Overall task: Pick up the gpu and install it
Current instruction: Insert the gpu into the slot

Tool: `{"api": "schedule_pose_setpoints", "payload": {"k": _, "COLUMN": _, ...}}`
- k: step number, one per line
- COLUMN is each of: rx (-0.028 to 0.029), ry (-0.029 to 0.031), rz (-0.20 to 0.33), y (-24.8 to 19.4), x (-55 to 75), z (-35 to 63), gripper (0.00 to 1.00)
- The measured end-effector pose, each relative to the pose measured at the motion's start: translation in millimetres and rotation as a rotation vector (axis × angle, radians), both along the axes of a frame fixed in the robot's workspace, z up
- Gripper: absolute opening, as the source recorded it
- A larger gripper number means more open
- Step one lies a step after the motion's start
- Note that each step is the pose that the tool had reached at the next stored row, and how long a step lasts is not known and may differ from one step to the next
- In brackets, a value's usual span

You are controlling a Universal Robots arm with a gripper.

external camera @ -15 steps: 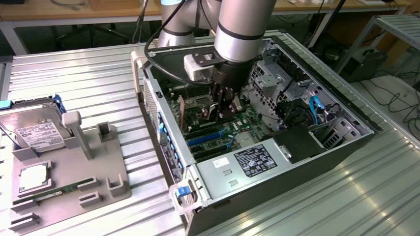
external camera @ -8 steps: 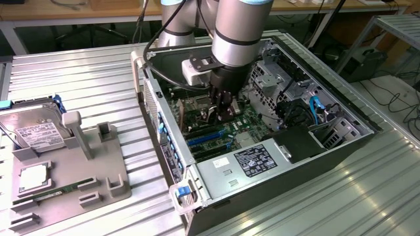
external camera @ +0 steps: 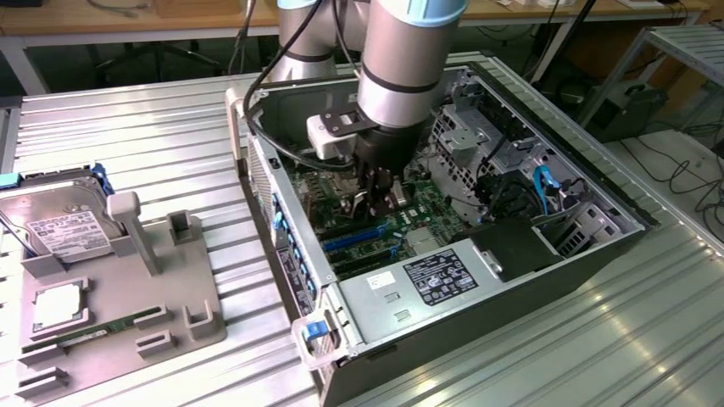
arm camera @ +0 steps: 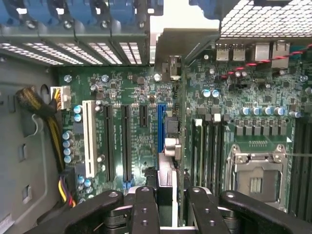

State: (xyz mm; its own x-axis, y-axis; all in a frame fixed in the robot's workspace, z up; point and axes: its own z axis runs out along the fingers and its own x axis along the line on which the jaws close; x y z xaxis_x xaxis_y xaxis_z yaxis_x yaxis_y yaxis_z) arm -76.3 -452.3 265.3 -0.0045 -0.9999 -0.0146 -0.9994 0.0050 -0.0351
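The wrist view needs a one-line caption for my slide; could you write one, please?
Gripper holding the gpu edge-on above the motherboard, lined up beside the blue expansion slot.

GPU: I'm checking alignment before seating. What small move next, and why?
Probably ease it straight down: the gripper holds the gpu edge-on over the blue slot, seemingly lined up with it but not visibly seated.
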Motion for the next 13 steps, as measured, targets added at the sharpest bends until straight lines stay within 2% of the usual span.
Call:
{"api": "schedule_pose_setpoints", "payload": {"k": 3, "rx": 0.0002, "ry": 0.0, "rz": 0.0, "y": -4.3, "x": -0.5, "z": -4.5, "gripper": 0.28}}
{"api": "schedule_pose_setpoints", "payload": {"k": 13, "rx": 0.0013, "ry": 0.0, "rz": 0.0, "y": -4.4, "x": -10.3, "z": -16.4, "gripper": 0.28}}
